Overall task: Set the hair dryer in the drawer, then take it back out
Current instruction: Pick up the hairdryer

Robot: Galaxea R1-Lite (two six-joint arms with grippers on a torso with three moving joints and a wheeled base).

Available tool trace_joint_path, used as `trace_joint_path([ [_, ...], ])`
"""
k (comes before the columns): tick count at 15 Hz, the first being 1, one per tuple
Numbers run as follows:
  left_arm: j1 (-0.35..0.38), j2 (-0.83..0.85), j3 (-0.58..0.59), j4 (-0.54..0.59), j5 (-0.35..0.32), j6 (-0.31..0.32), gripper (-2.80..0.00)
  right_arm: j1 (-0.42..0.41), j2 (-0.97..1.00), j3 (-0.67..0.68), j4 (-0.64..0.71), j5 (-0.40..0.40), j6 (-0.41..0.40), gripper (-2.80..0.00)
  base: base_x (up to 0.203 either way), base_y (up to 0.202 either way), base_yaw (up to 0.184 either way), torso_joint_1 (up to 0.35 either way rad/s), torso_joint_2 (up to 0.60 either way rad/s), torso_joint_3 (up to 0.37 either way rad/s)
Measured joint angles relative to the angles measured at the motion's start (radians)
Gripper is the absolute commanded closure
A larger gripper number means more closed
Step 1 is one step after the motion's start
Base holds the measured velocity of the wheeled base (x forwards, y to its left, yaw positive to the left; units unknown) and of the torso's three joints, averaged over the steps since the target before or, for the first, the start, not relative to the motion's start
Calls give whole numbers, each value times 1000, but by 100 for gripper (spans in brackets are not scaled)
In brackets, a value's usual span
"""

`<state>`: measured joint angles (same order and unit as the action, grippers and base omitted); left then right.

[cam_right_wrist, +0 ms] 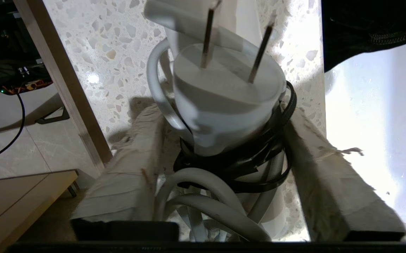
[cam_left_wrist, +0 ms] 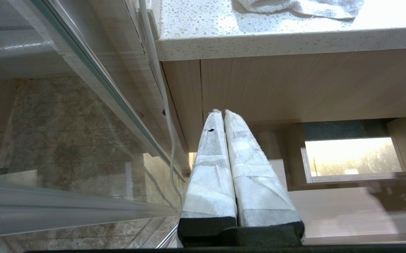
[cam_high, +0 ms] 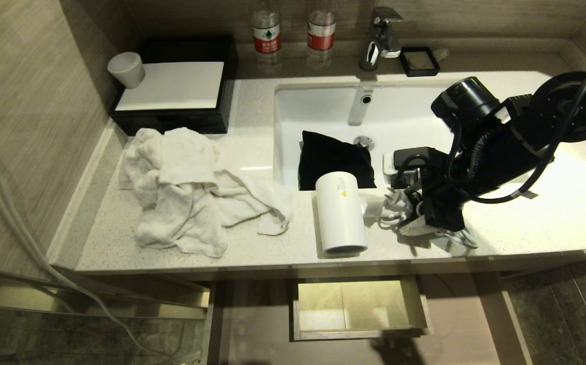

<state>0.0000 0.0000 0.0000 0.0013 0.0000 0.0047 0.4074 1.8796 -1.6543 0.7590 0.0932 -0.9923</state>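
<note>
1. Speckled worktop (cam_high: 526, 223) carries the hair dryer (cam_high: 341, 213), lying at the front edge just beside the sink (cam_high: 404, 109); drawer (cam_high: 358, 332) pulled out below.
2. Right claw (cam_right_wrist: 224, 175) straddles the bundled cord and plug (cam_right_wrist: 224, 98), fingers apart either side.
3. Left claw (cam_left_wrist: 224, 168) parked beside the cabinet, fingers pressed together.

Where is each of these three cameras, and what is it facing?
Head: high up, looking down on the counter, hair dryer and open drawer; right arm shows.
Left wrist: low beside the vanity, behind the shut left gripper, facing the drawer.
Right wrist: behind the right gripper, straddling the dryer's bundled cord.
Shared: head and left wrist both show the drawer.
</note>
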Motion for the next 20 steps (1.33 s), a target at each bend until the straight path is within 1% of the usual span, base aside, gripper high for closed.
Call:
trace_joint_path([
  [5, 0, 0, 0, 0, 0, 0, 0, 0, -22, 32, -1, -1, 1, 0, 0, 0, 0, 0, 0, 0],
  [12, 0, 0, 0, 0, 0, 0, 0, 0, -102, 113, 0, -2, 3, 0, 0, 0, 0, 0, 0, 0],
  [18, 0, 0, 0, 0, 0, 0, 0, -1, -180, 161, -70, -1, 3, 0, 0, 0, 0, 0, 0, 0],
  [20, 0, 0, 0, 0, 0, 0, 0, -3, -208, 186, -72, -1, 3, 0, 0, 0, 0, 0, 0, 0],
])
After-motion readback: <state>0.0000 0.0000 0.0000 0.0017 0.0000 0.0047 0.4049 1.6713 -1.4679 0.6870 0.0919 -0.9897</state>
